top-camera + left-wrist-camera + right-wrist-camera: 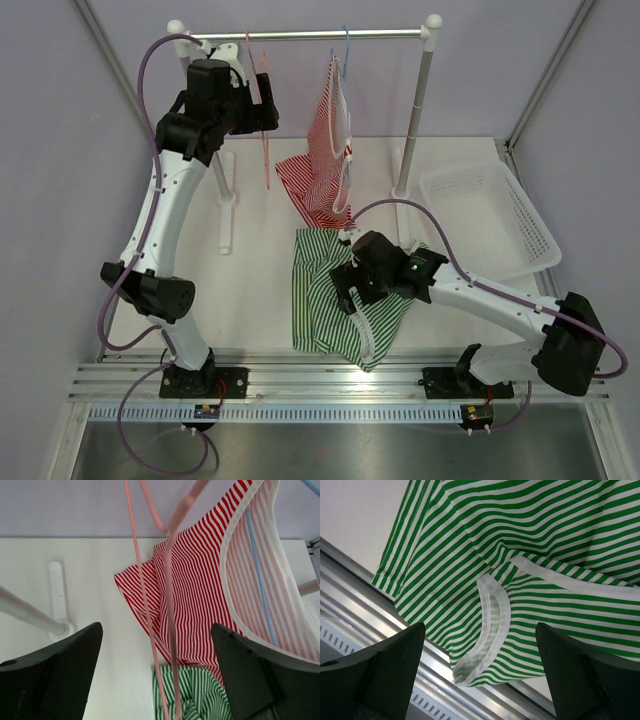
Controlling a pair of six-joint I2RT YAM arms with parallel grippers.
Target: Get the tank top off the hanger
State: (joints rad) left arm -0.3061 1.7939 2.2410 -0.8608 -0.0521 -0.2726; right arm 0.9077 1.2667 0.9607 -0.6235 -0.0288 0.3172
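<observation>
A red-striped tank top (325, 160) hangs on a blue hanger (345, 48) from the rack's rod (320, 35), its hem touching the table. It also shows in the left wrist view (200, 595), with the blue hanger (260, 590) inside it. A bare pink hanger (263, 140) hangs to its left. My left gripper (268, 102) is open up at the pink hanger, whose wires (167, 605) pass between the fingers (156, 630) untouched. A green-striped tank top (335, 300) lies on the table. My right gripper (350, 292) is open and empty just above it (480, 627).
A white basket (490, 222) stands at the right. The rack's right post (418, 110) and left foot (228, 212) stand on the table. The green top's strap (492, 625) hangs over the metal rails (365, 590) at the table's front edge.
</observation>
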